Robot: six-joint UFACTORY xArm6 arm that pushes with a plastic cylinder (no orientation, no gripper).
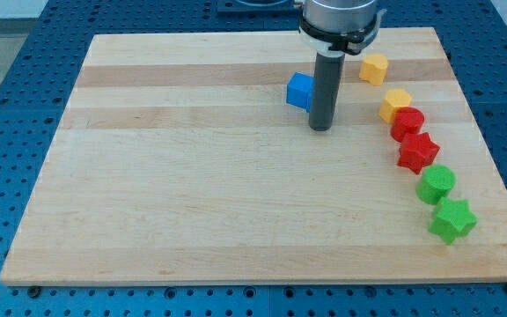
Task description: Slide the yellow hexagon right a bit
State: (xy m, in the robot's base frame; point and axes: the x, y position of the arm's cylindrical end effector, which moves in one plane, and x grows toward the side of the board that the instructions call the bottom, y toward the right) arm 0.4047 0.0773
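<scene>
Two yellow blocks lie at the view's upper right. One [373,68] sits near the board's top edge. The other [395,104] is lower and looks hexagonal, though the shapes are hard to tell apart. It touches a red round block [407,122] just below it. My tip [321,129] rests on the board, well to the left of the lower yellow block and apart from it. A blue block [300,90] stands just up-left of the tip, close beside the rod.
Below the red round block, a curved row runs down the right side: a red star [418,151], a green round block [436,184] and a green star [452,219]. The wooden board's right edge [491,167] is close to this row.
</scene>
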